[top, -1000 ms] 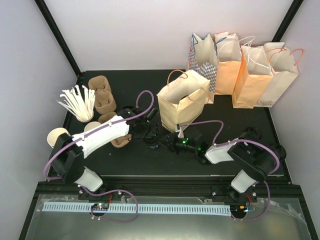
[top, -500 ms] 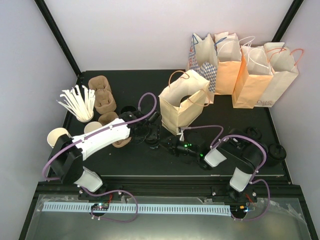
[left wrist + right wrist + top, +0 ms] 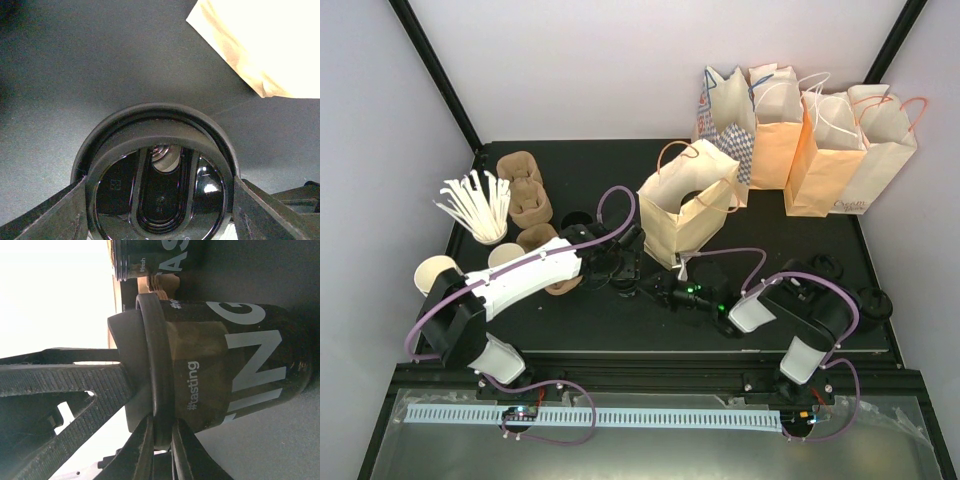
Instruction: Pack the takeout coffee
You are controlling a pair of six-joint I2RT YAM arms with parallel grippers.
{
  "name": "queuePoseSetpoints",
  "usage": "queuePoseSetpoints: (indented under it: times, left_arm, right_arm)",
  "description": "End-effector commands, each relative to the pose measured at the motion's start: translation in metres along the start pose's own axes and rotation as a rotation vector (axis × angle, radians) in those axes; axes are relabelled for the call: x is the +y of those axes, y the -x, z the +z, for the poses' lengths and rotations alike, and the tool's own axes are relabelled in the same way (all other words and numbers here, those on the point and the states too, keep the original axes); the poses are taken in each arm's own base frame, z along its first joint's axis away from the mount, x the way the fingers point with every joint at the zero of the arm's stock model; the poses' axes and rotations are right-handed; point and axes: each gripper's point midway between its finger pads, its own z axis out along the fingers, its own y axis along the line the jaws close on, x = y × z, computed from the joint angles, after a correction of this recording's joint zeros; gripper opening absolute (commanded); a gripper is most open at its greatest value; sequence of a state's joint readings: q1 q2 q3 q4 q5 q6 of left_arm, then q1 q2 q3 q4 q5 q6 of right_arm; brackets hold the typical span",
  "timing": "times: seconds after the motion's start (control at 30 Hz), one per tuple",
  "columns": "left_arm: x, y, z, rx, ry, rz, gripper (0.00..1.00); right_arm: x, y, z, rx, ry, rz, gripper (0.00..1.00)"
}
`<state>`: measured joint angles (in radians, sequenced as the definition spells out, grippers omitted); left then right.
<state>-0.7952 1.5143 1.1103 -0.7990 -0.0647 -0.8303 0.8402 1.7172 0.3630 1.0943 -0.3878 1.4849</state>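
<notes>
The takeout coffee is in view. A black cup with pale lettering [image 3: 240, 365] stands mid-table [image 3: 620, 268], wearing a round black lid [image 3: 155, 365]. My left gripper [image 3: 159, 186] looks straight down on that lid [image 3: 120, 145], its two fingers pressed against the lid's sides; one ribbed finger [image 3: 65, 382] shows in the right wrist view. My right gripper [image 3: 162, 432] comes in from the right [image 3: 642, 285], fingers pinched on the lid's rim. A second black lettered cup [image 3: 150, 257] lies behind.
An open tan paper bag [image 3: 685, 205] stands just behind the cup; its corner [image 3: 260, 45] shows in the left wrist view. More bags [image 3: 810, 140] line the back right. Brown cup carriers [image 3: 525, 190], a cup of stirrers [image 3: 475, 205] and cream cups [image 3: 435, 272] fill the left. Loose lids [image 3: 873, 300] lie at right.
My right arm is still at the cup and its fingers have narrowed onto the lid's rim. The left arm has shifted only slightly, still on the lid.
</notes>
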Motion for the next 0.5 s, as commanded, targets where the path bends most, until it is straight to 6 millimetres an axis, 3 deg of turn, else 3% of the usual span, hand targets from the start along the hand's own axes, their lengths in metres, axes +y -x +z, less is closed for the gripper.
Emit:
queuePoseSetpoints:
  times: [0.0, 0.47]
  left_arm:
    - [0.020, -0.048, 0.036, 0.197, 0.078, -0.014, 0.58]
    - [0.020, -0.059, 0.047, 0.230, 0.080, -0.014, 0.58]
  right_arm:
    - [-0.155, -0.043, -0.040, 0.103, -0.580, 0.182, 0.12]
    - [-0.205, -0.066, -0.070, 0.145, -0.711, 0.245, 0.17]
